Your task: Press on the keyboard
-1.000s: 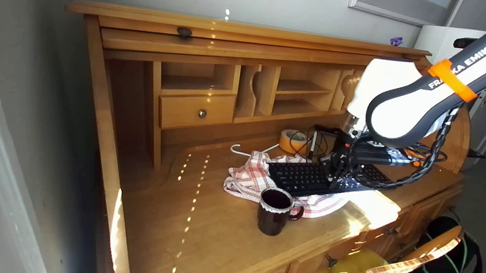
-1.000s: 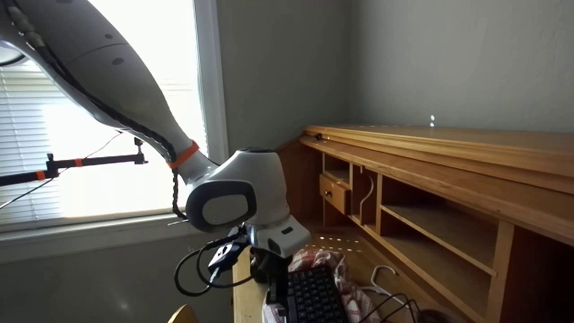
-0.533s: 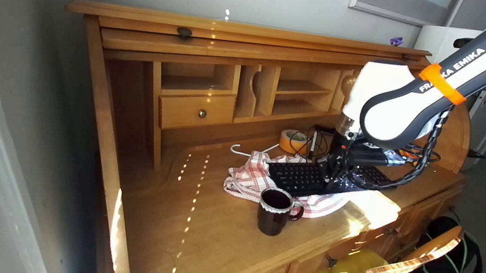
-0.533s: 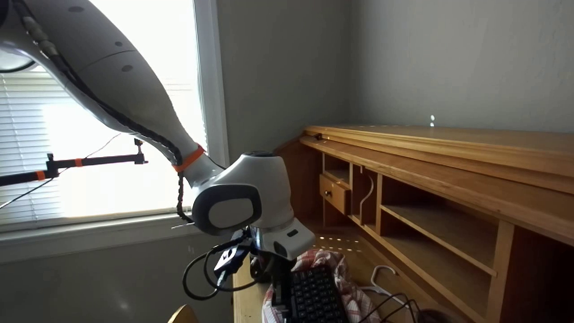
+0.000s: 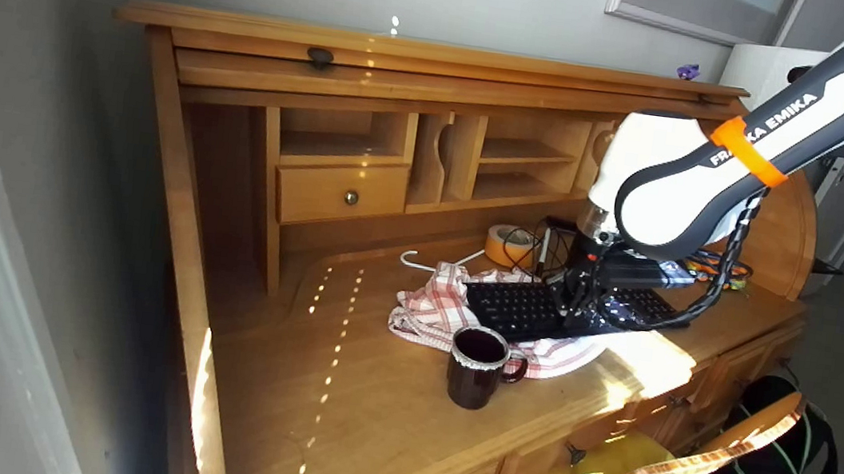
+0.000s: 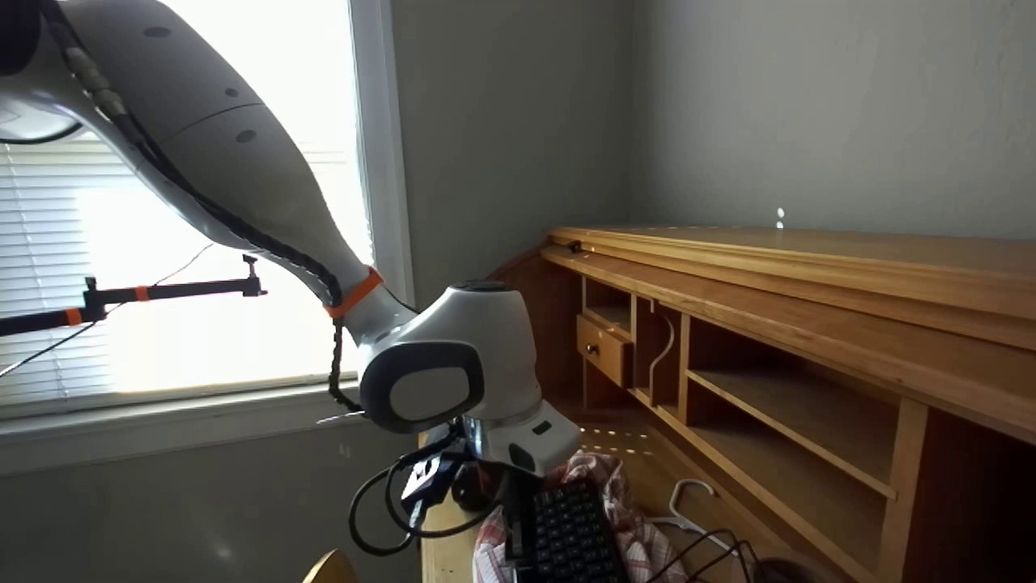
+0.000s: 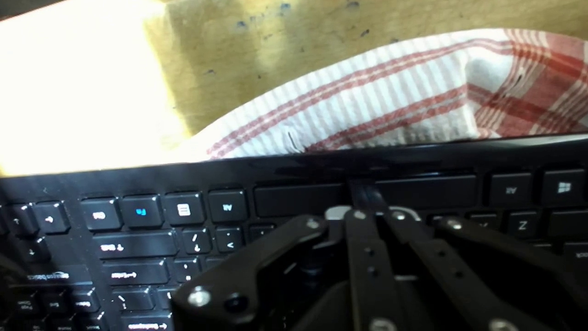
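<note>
Claw (image 7: 369, 197) shifted sideways | keyboard (image 7: 151, 220) directly beneath | spacebar (image 7: 301, 199) nearest; contact unclear

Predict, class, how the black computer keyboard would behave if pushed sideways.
The computer keyboard would likely stay stiff: it looks like one straight slab. Being thin and broad, it seems unlikely to roll. It might drag the plaid cloth, which lies partly beneath it.

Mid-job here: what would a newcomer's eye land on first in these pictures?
Probably the big white robot arm, angled in from the upper right of an exterior view, its gripper over the black keyboard. Next, the glaring sunlit patch at the wrist view's upper left, then the dark mug upright on the desk.
</note>
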You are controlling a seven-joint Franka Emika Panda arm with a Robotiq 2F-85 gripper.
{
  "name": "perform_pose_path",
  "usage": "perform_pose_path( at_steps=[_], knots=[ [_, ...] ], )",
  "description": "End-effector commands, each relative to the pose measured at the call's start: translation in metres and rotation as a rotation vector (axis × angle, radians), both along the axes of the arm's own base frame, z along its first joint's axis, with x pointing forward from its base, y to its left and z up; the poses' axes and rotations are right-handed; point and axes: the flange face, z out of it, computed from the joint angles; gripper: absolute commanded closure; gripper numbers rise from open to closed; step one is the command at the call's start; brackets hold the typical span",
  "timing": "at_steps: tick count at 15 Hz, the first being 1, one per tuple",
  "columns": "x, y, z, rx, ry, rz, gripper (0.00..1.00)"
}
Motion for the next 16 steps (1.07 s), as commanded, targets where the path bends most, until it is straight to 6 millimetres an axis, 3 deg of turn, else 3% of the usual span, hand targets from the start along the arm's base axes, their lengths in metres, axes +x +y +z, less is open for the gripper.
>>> perform_pose_path(
  at_steps=[1, 9, 16],
  knots=[
    [0.01, -0.011, -0.01, 0.011, 0.035, 0.009, 1.0],
    [0.011, -0.011, -0.03, 0.005, 0.105, 0.006, 1.0],
    [0.007, -0.003, -0.011, -0.015, 0.059, -0.012, 1.0]
  ],
)
